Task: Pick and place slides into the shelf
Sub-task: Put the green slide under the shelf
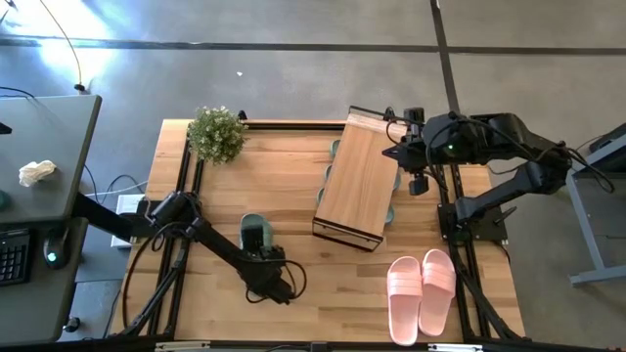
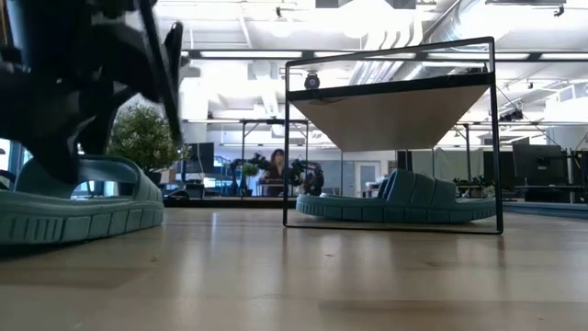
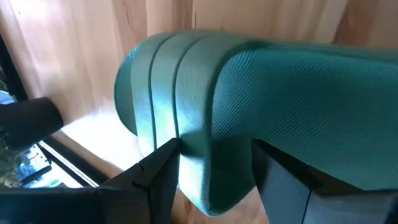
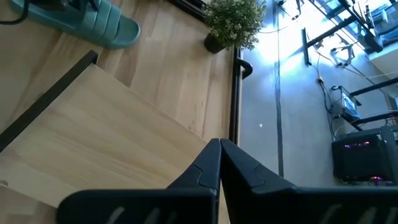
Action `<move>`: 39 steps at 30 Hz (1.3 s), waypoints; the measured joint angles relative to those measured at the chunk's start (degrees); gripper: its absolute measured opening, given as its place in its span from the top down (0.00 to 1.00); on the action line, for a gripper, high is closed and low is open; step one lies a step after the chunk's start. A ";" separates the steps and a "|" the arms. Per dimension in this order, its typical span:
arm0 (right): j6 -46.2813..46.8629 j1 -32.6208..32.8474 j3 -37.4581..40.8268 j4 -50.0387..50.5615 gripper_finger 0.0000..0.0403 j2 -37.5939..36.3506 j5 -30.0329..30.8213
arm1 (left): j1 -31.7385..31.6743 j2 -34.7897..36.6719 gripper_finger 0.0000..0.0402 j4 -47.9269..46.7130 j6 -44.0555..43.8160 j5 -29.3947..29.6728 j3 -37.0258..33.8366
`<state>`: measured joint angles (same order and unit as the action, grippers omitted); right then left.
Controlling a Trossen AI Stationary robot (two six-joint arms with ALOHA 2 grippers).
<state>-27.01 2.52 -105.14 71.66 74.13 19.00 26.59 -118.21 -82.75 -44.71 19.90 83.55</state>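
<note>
A green slide (image 1: 253, 231) lies flat on the wooden table, left of the shelf (image 1: 357, 176); in the low view this green slide (image 2: 92, 207) rests on its sole. My left gripper (image 1: 266, 276) is at the slide's near end, closing on it. More green slides (image 1: 331, 176) peek out from under the shelf, and one (image 2: 404, 198) shows inside its dark frame. A pink pair (image 1: 421, 288) lies at the near right. My right gripper (image 1: 399, 154) hovers shut above the shelf's far right end, touching nothing. My left gripper is closing on a rounded edge of the green slide (image 3: 211, 180), beside the strap's ridges, between its two fingers (image 3: 163, 171). The fingers slant down from the near side. The slide stays flat on the table. Whether that edge belongs to strap or sole, I cannot tell.
A small potted plant (image 1: 217, 134) stands at the table's far left corner. Dark rails (image 1: 181, 196) run along the table's left and right sides. Bare wood lies between the green slide and the shelf, and along the near edge.
</note>
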 joint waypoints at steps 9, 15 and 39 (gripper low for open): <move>1.59 0.00 0.00 0.04 1.00 0.00 0.02 | 0.00 0.00 0.61 0.58 -0.71 2.27 -2.63; 1.69 0.00 0.00 0.07 1.00 0.02 0.02 | 0.00 0.00 0.85 0.49 -0.76 4.15 -2.65; 1.52 -0.02 0.00 0.99 1.00 -0.85 -1.49 | 3.98 13.90 1.00 -7.29 5.06 17.70 10.64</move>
<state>-25.49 2.50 -105.14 72.65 73.28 17.51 30.57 -104.31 -90.04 -39.65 37.60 94.19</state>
